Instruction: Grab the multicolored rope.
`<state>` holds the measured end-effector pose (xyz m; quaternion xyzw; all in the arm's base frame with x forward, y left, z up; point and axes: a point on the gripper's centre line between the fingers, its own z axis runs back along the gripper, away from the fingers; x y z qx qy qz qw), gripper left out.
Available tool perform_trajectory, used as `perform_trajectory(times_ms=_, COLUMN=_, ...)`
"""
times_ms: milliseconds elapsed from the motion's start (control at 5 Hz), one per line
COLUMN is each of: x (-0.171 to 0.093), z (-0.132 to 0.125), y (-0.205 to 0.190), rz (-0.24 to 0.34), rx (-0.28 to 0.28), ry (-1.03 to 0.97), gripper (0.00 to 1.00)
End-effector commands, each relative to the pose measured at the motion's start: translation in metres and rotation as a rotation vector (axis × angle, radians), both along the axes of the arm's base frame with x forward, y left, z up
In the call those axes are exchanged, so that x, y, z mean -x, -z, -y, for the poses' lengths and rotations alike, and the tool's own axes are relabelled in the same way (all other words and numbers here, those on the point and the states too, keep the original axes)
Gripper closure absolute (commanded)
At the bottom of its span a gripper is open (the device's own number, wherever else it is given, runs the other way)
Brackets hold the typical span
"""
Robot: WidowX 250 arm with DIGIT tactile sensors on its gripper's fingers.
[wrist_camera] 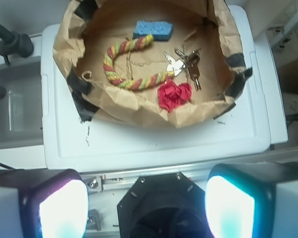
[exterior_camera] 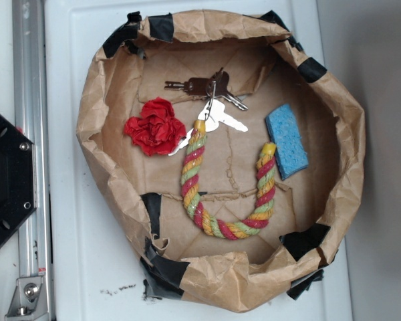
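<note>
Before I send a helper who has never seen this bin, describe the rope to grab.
Look inside the brown paper basket on the white lid. The multicolored rope lies bent in a U, between the red fabric flower and blue sponge. Only it has twisted red, yellow and green strands.

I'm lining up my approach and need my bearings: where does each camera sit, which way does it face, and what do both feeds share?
Exterior: overhead, looking straight down into the brown paper bowl; of the robot only its black base shows at the left edge.
Wrist: on the arm, high and back from the bowl, angled down toward it; the open pincer has its two pads at the bottom of the frame.
Shared: multicolored rope, blue sponge, keys, red fabric flower.
</note>
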<state>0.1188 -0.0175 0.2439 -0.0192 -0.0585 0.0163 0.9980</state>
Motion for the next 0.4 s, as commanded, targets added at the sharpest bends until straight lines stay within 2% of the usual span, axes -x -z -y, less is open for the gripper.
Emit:
perform_trajectory(times_ms=0, x=0.000, z=0.000, y=0.000, rz=0.000, rx=0.000, ry=0.000, gripper=0.00)
perform_trajectory(times_ms=200, x=-0.050, z=0.003, y=0.032, rz=0.034, rx=-0.020, ry=-0.177, gripper=0.00)
